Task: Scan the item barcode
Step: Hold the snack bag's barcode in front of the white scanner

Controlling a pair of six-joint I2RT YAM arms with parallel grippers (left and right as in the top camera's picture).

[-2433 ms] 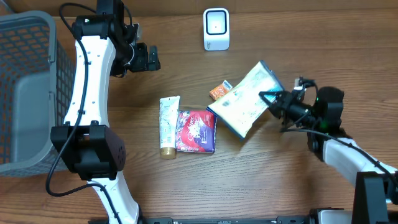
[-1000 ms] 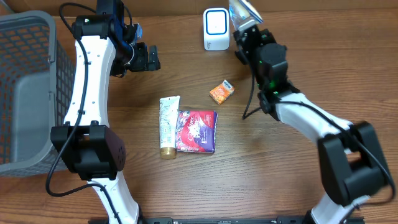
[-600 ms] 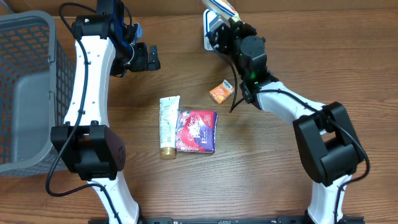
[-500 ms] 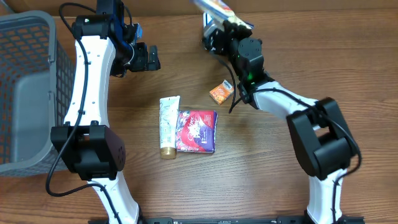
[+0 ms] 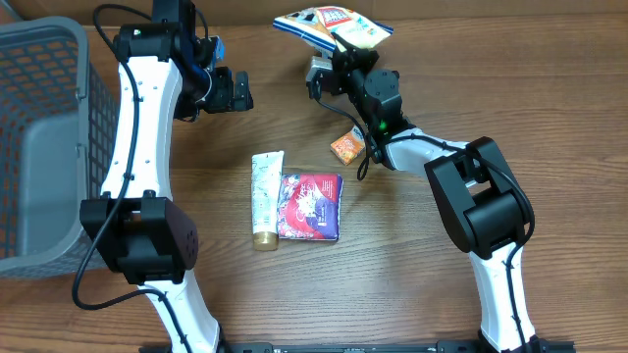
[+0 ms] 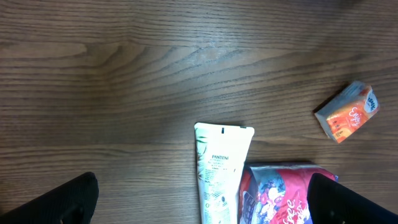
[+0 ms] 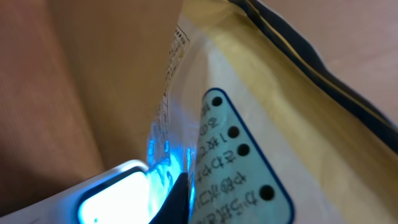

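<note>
"Packet (image 5: 332, 22) first: where is it hanging?"

"It is hanging in the air at the far edge of the counter (image 5: 412, 255), right over the white scanner (image 5: 319, 73), which is peeking out from under it in the overhead view."

"Which way is it running?"

"Its long axis is lying roughly left to right across the overhead view. One end is pointing toward the left arm's side and the other toward the right arm's side. The colourful printed face is facing up toward the overhead camera."

"What is gripping it?"

"The right tool (image 5: 345, 44) is pinching it, pressed together on the near long edge, about midway along."

"What is the right wrist camera showing?"

"The packet's cream face with its dark blue border is filling most of that view. The scanner is glowing blue at the lower left, just beside the packet, and its light is spilling onto the packet's edge. I cannot tell whether they are touching."

"And the other arm?"

"The left tool (image 5: 232, 91) is hovering well apart from the packet, spread wide and carrying nothing. A white tube (image 5: 266, 199), a red pouch (image 5: 310, 206) right against it and a small orange sachet (image 5: 346, 145) are lying on the counter, and a grey basket (image 5: 39, 147) is sitting at the left edge."
</note>
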